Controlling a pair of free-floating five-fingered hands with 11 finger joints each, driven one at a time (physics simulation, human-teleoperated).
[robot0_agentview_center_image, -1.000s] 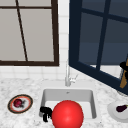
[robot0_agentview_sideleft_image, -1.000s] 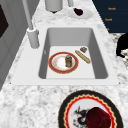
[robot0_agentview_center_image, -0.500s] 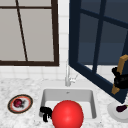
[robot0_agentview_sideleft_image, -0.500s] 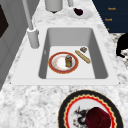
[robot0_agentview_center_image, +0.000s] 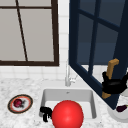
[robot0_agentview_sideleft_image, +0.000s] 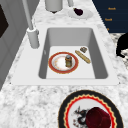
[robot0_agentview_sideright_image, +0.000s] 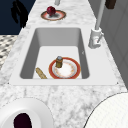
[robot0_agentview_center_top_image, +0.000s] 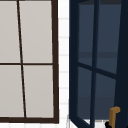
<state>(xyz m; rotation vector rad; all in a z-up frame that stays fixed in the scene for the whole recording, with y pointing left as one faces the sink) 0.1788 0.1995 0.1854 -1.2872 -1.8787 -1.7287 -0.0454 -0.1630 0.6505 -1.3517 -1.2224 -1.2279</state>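
1. Two hands show in the front view. The right hand (robot0_agentview_center_image: 113, 85) has its fingers curled round the brown handle (robot0_agentview_center_image: 110, 75) of the open cabinet door (robot0_agentview_center_image: 97, 50), gripping the handle near its lower part.
2. The left hand (robot0_agentview_center_image: 45, 112) hangs at the sink's front left corner, just beside the red ball (robot0_agentview_center_image: 67, 114); its fingers curl downward and hold nothing.
3. There is one sink (robot0_agentview_sideleft_image: 100, 52), with one faucet (robot0_agentview_sideleft_image: 31, 27) standing at its back edge.
4. Inside the sink lie one red-rimmed plate (robot0_agentview_sideleft_image: 56, 67) with one small jar (robot0_agentview_sideleft_image: 68, 60) upright on it, one stick-shaped loaf (robot0_agentview_sideleft_image: 82, 56) just beside the plate, and one small brown piece (robot0_agentview_sideleft_image: 83, 49) near the loaf's far end.
5. On the bench (robot0_agentview_sideleft_image: 30, 100) left of the sink sits one patterned plate (robot0_agentview_sideleft_image: 72, 110) carrying one dark red fruit (robot0_agentview_sideleft_image: 98, 120).
6. On the bench right of the sink rests one white plate (robot0_agentview_sideright_image: 37, 110) with one dark purple item (robot0_agentview_sideright_image: 22, 121) on it.
7. There is one window, on the left, shut; the dark blue cabinet door is swung out over the sink's right side.
8. The door's lower edge reaches out over the bench right of the sink, close above the white plate; the basin floor right of the loaf is bare but for the small brown piece.
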